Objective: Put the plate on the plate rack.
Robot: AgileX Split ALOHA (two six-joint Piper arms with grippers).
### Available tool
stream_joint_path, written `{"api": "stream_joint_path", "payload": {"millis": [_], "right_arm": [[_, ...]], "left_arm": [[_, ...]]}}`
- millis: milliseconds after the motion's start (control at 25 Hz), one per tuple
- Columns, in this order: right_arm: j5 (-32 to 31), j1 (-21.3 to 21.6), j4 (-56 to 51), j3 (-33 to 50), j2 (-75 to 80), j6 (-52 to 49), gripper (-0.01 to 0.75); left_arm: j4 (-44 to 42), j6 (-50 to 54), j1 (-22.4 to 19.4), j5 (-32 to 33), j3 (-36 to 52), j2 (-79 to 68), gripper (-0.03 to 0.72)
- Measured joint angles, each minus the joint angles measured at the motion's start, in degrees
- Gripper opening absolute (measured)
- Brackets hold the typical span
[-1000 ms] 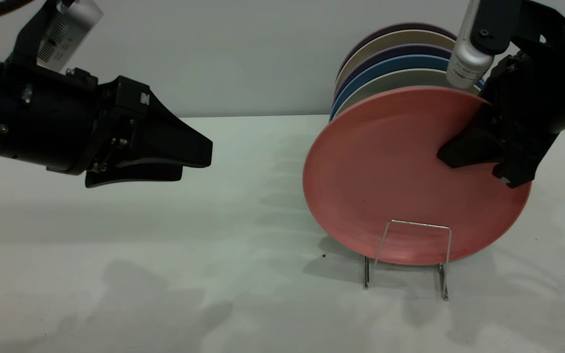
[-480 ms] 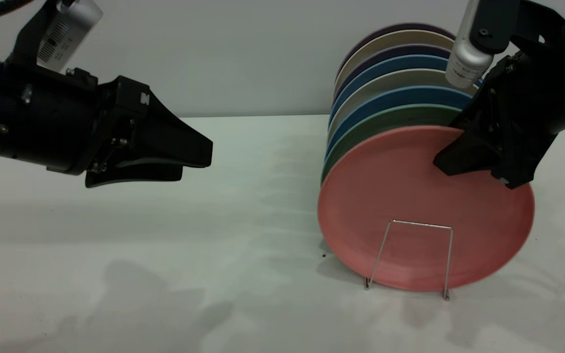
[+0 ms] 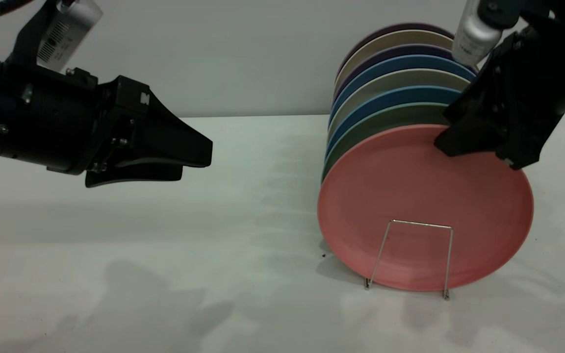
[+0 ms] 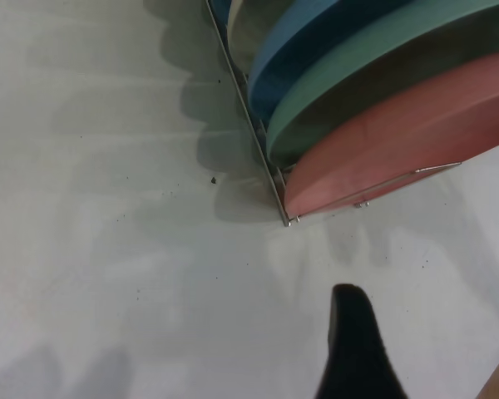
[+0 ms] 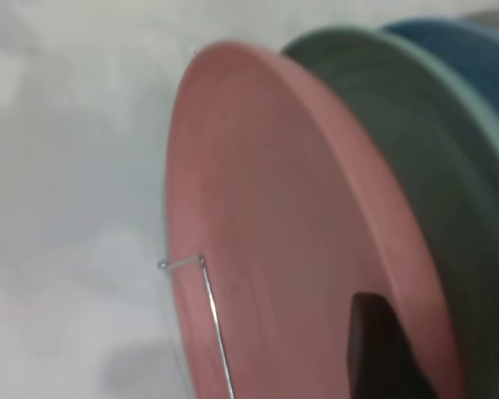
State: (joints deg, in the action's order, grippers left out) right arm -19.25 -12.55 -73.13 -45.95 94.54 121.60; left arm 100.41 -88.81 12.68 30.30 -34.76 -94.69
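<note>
only exterior: plate [image 3: 424, 206] racked, right gripper [image 3: 478, 147] at rim

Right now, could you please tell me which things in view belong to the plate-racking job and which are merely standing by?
Part of the job:
- pink plate, standing in the front slot
- wire plate rack
- right pincer, at the pink plate's upper rim

Standing by:
- green plate and the other racked plates behind it
- left pincer, parked above the table
</note>
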Motion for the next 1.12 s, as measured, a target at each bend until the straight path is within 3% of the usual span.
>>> {"api": "stream_joint_path", "payload": {"millis": [280, 440, 720, 960, 1120], "right_arm": [[-0.21, -0.05, 1.13, 0.05, -3.79, -0.24, 0.371], [-0.81, -0.05, 6.55, 0.05, -6.93, -6.77, 0.371], [-7.6, -0.05, 25.16, 0.05, -12.66, -33.1, 0.371], [-10.91, -0.05, 42.82, 0.05, -25.39, -61.33, 0.371], [-15.87, -0.05, 51.01, 0.05, -34.49, -77.51, 0.371]], "left_arm": [[0.0, -0.05, 0.0, 0.02, 0.0, 0.0, 0.499], [0.0, -0.05, 0.0, 0.02, 0.0, 0.0, 0.499], [-0.17, -0.05, -0.05, -0.84, 0.0, 4.42, 0.499], [-3.03, 3.09, -3.75, -3.54, 0.05, 20.0, 0.499], [-9.77, 9.91, -5.73, -4.26, 0.05, 31.73, 0.499]]}}
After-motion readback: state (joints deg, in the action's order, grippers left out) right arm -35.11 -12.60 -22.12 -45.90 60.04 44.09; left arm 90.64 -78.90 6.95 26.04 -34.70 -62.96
